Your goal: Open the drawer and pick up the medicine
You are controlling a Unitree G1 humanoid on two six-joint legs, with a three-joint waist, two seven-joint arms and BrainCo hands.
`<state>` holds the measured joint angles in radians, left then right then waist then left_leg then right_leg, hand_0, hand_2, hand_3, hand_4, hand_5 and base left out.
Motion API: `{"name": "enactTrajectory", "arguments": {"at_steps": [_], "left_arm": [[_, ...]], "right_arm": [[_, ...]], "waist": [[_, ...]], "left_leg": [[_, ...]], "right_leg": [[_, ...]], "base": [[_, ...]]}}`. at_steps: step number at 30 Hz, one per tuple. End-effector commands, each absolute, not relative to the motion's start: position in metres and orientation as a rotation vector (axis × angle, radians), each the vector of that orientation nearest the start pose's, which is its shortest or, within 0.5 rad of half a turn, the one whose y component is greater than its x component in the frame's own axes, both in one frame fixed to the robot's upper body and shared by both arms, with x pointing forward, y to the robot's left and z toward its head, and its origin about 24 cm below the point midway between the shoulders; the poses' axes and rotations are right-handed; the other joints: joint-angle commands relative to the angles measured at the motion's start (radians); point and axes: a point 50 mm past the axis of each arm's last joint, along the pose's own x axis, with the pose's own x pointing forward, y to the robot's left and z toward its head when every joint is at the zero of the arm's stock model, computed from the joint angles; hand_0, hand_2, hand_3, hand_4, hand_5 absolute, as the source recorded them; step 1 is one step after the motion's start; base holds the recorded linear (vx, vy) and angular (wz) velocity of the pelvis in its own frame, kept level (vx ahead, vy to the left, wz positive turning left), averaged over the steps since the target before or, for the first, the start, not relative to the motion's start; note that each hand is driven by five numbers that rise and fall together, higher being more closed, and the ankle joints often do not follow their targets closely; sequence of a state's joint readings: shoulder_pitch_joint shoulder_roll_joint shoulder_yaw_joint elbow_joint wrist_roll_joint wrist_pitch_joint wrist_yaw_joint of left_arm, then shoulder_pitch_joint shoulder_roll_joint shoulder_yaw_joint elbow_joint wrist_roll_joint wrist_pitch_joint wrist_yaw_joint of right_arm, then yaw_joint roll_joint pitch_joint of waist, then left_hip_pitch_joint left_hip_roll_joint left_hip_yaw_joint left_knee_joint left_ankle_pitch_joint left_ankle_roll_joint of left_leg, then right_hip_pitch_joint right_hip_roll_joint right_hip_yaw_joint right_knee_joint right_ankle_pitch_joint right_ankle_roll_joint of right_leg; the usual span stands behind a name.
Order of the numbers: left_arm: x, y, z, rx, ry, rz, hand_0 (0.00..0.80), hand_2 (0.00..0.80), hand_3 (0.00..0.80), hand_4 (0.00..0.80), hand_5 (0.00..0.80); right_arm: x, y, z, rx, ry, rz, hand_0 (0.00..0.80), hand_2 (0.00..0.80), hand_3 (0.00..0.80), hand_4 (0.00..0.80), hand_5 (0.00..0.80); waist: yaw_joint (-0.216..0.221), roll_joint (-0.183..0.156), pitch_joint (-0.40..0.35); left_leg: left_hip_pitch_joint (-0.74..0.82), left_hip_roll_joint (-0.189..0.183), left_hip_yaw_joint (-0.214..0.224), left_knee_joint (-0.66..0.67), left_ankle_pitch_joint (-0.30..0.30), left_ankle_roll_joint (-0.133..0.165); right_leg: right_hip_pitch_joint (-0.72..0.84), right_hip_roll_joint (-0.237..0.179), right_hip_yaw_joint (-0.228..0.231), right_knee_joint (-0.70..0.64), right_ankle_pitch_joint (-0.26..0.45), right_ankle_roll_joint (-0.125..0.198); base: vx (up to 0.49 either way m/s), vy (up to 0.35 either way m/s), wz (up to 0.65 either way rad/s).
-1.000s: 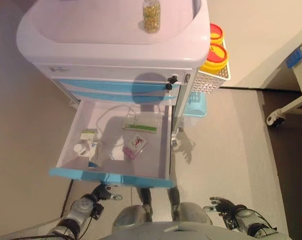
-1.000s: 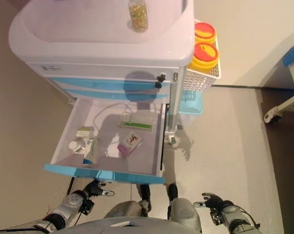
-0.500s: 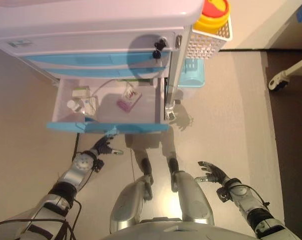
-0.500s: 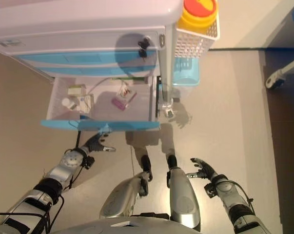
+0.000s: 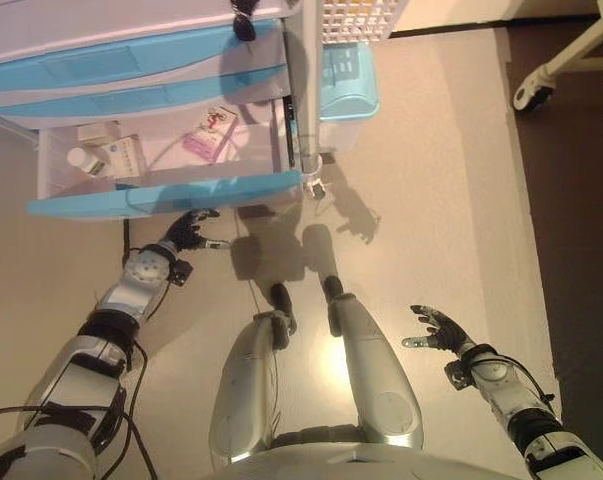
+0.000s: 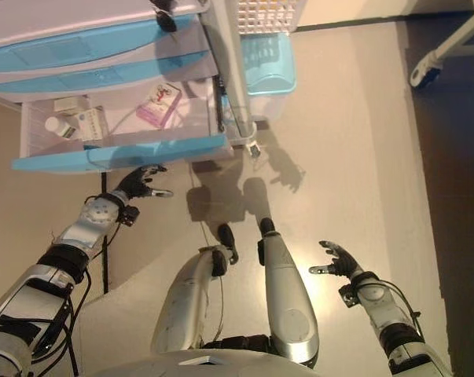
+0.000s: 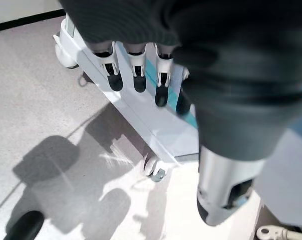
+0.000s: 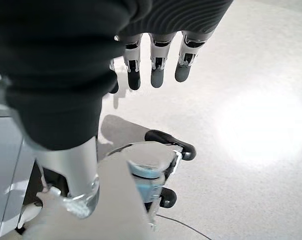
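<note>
A cart drawer (image 5: 161,192) with a blue front stands pulled open at the upper left. Inside it lie a pink medicine box (image 5: 209,133), a white box (image 5: 122,155), a small white bottle (image 5: 81,160) and another small box (image 5: 99,130). My left hand (image 5: 184,231) is open and empty, low in front of the drawer's blue front, apart from it; its straight fingers (image 7: 135,77) point towards the cart's base. My right hand (image 5: 436,328) is open and empty over the floor at the lower right, far from the cart.
Two shut blue drawers (image 5: 131,75) sit above the open one. A light blue bin (image 5: 347,82) and a white mesh basket (image 5: 356,15) hang on the cart's right side. A cart caster (image 5: 316,188) stands by the drawer's right corner. A wheeled frame (image 5: 531,92) is at the far right.
The camera has tilted down, so the cart has slid up and partly out of the picture. Both hands stay open and empty, the left below the drawer front, the right over the floor.
</note>
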<state>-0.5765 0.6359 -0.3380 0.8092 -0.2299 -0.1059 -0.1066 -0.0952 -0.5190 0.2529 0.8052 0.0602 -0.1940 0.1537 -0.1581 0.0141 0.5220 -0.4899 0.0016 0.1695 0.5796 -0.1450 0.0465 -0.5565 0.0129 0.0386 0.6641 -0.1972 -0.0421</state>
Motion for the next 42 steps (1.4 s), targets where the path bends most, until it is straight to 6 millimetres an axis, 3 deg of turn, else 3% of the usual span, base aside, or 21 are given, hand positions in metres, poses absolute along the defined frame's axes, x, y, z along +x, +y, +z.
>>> {"name": "enactTrajectory", "arguments": {"at_steps": [1,11,15,19,27,32,37,40,42], "left_arm": [[0.343,0.298,0.087,0.48,0.176,0.045,0.0,0.0,0.0,0.0,0.0],[0.355,0.345,0.137,0.39,0.131,0.345,0.0,0.0,0.0,0.0,0.0],[0.355,0.357,0.16,0.306,0.026,0.497,0.0,0.0,0.0,0.0,0.0],[0.359,0.357,0.178,0.258,-0.072,0.604,0.0,0.0,0.0,0.0,0.0],[0.357,0.356,0.188,0.104,-0.214,0.755,0.0,0.0,0.0,0.0,0.0],[0.357,0.353,0.185,0.112,-0.241,0.749,0.0,0.0,0.0,0.0,0.0],[0.358,0.342,0.162,0.1,-0.197,0.58,0.0,0.0,0.0,0.0,0.0],[0.354,0.334,0.13,-0.035,-0.122,0.421,0.0,0.0,0.0,0.0,0.0],[0.341,0.323,0.084,-0.151,-0.018,0.328,0.0,0.0,0.0,0.0,0.0]], "right_arm": [[0.191,-0.271,-0.075,-0.499,0.603,0.198,0.0,0.0,0.0,0.0,0.0],[0.188,-0.272,-0.075,-0.493,0.572,0.169,0.0,0.0,0.0,0.0,0.0],[0.187,-0.268,-0.077,-0.496,0.568,0.182,0.0,0.0,0.0,0.0,0.0],[0.185,-0.261,-0.081,-0.497,0.567,0.192,0.0,0.0,0.0,0.0,0.0],[0.181,-0.25,-0.092,-0.485,0.589,0.21,0.0,0.0,0.0,0.0,0.0],[0.176,-0.237,-0.099,-0.457,0.596,0.244,0.0,0.0,0.0,0.0,0.0],[0.172,-0.228,-0.103,-0.45,0.604,0.28,0.0,0.0,0.0,0.0,0.0],[0.169,-0.226,-0.104,-0.429,0.605,0.284,0.0,0.0,0.0,0.0,0.0],[0.168,-0.227,-0.104,-0.4,0.611,0.269,0.0,0.0,0.0,0.0,0.0]], "waist": [[-0.035,-0.015,-0.081],[-0.093,-0.032,-0.099],[-0.104,-0.044,-0.095],[-0.107,-0.058,-0.088],[-0.101,-0.08,-0.089],[-0.084,-0.099,-0.095],[-0.069,-0.094,-0.096],[-0.058,-0.09,-0.097],[-0.039,-0.08,-0.102]], "left_leg": [[-0.006,-0.027,0.011,0.054,-0.074,0.051],[-0.02,-0.025,0.021,0.109,-0.11,0.062],[-0.031,-0.026,0.024,0.115,-0.115,0.063],[-0.056,-0.027,0.03,0.121,-0.115,0.063],[-0.08,-0.021,0.036,0.162,-0.137,0.068],[-0.086,-0.014,0.038,0.202,-0.158,0.072],[-0.06,-0.021,0.037,0.188,-0.155,0.074],[-0.032,-0.036,0.037,0.145,-0.117,0.076],[0.004,-0.056,0.024,0.109,-0.107,0.073]], "right_leg": [[-0.018,-0.01,-0.041,-0.009,0.023,0.01],[-0.035,0.012,0.017,-0.018,0.047,0.018],[-0.046,0.021,0.04,-0.048,0.077,0.03],[-0.063,0.029,0.057,-0.083,0.111,0.043],[-0.061,0.034,0.069,-0.119,0.145,0.056],[-0.038,0.032,0.063,-0.118,0.146,0.061],[-0.002,0.022,0.058,-0.118,0.135,0.064],[0.023,0.005,0.055,-0.135,0.154,0.065],[0.063,-0.008,0.044,-0.149,0.143,0.067]], "base": [[0.071,0.073,-0.07],[0.081,0.059,-0.08],[0.043,0.036,-0.11],[-0.004,0.014,-0.07],[0.024,-0.01,-0.01],[0.055,-0.07,-0.03],[0.042,-0.045,0.02],[-0.021,-0.076,0.09],[0.063,-0.061,0.08]]}}
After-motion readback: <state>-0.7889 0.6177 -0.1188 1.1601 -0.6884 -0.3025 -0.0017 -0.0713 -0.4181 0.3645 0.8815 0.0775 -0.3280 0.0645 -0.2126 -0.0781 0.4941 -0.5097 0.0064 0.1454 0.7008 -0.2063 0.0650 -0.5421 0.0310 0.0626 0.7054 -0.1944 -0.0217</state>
